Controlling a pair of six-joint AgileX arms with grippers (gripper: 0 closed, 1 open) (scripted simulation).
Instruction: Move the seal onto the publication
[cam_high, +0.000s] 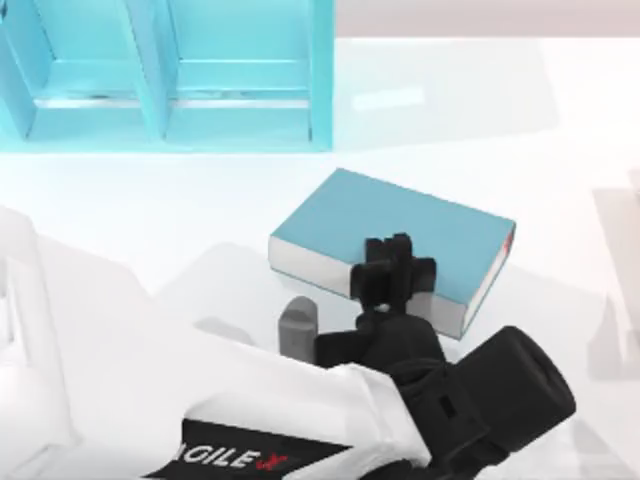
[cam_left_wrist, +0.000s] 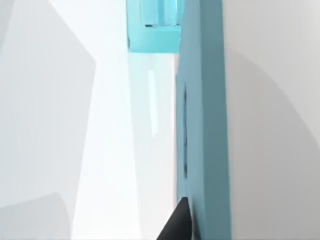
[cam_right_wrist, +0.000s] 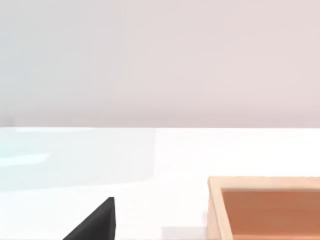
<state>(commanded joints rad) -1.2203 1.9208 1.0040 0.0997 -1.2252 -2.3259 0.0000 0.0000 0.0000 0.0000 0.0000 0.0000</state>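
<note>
The left claw (cam_high: 398, 262) hangs low over the desk (cam_high: 200, 210) at the near edge of the book (cam_high: 400, 235), though I cannot tell its grip or see the seal.

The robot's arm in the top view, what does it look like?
The left arm has smooth white, rounded shells with a black band lettered AGILEX in white with a red X. Towards its end it turns black, with a chunky round black wrist part, and finishes in a small black two-finger claw at the near edge of the thick teal-blue book.
</note>
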